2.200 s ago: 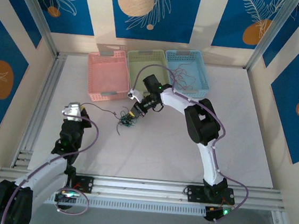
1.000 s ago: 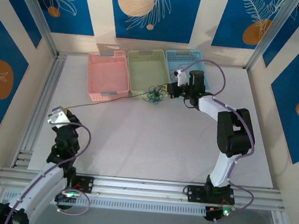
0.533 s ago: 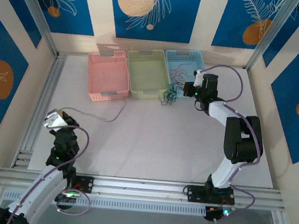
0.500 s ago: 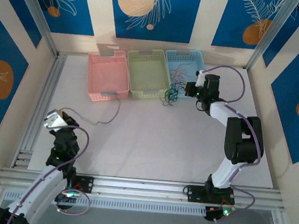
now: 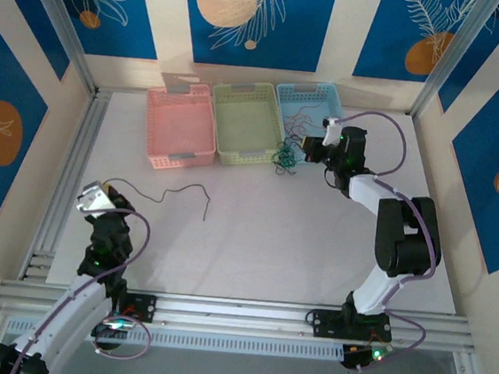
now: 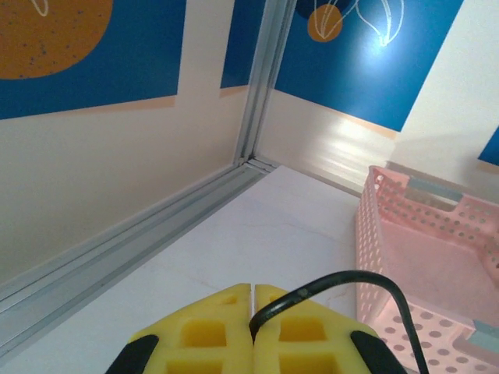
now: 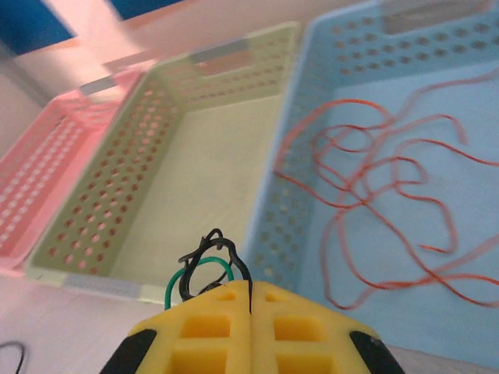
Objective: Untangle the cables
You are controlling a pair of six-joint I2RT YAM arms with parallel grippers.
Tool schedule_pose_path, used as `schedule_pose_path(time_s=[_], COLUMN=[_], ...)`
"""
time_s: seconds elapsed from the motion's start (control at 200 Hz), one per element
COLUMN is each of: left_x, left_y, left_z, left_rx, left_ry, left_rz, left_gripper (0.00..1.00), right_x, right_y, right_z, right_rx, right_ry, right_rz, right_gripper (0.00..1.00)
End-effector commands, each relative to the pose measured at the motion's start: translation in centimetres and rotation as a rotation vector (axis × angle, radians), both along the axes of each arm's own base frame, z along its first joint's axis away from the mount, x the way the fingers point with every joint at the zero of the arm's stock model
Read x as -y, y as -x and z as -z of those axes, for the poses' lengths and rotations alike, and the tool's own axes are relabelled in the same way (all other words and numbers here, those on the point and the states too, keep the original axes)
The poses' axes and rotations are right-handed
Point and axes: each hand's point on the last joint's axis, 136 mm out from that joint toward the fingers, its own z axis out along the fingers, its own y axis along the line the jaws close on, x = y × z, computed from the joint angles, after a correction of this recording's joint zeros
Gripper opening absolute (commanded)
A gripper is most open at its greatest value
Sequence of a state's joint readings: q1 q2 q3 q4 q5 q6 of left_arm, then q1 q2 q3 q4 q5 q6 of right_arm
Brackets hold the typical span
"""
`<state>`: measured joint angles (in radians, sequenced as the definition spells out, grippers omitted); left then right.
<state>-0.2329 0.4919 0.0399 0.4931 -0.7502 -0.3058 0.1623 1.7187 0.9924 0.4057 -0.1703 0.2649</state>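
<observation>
Two closed pairs: left jaws pinch one dark cable [image 6: 343, 274], trailing slack ahead of them, seemingly held well apart from the tangled clump [image 5: 281, 158] that right jaws grip, facing the blue basket [image 7: 290, 204].

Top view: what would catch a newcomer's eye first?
A pink basket, a green basket and a blue basket stand in a row at the far edge. The right gripper holds a cable clump just before them. The left gripper, near the left edge, pinches one dark cable that trails over the table.
</observation>
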Motion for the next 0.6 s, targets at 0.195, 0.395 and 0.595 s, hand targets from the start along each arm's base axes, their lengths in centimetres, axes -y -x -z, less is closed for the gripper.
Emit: schedule_pose_path(time_s=[0.195,0.395,0.595], left_x=[5.1,8.8,12.4], left_y=[-1.7,-3.8,-8.2], left_z=[-6.8,-14.9,-19.8], left_rx=[0.173,0.284,0.304], left_ry=[0.037,0.125,0.138], left_rz=[0.325,0.521,0.636], left_gripper=[0.0,0.0,0.0], right_x=[-4.2,-3.9,-3.7], right_y=[0.6,0.5,0.5], right_z=[-2.7,-2.9,-3.0], right_rx=[0.142,0.144,0.142], right_ry=[0.069,0.07,0.073], right_rz=[-0.111,-0.087,-0.079], right_gripper=[0.0,0.0,0.0])
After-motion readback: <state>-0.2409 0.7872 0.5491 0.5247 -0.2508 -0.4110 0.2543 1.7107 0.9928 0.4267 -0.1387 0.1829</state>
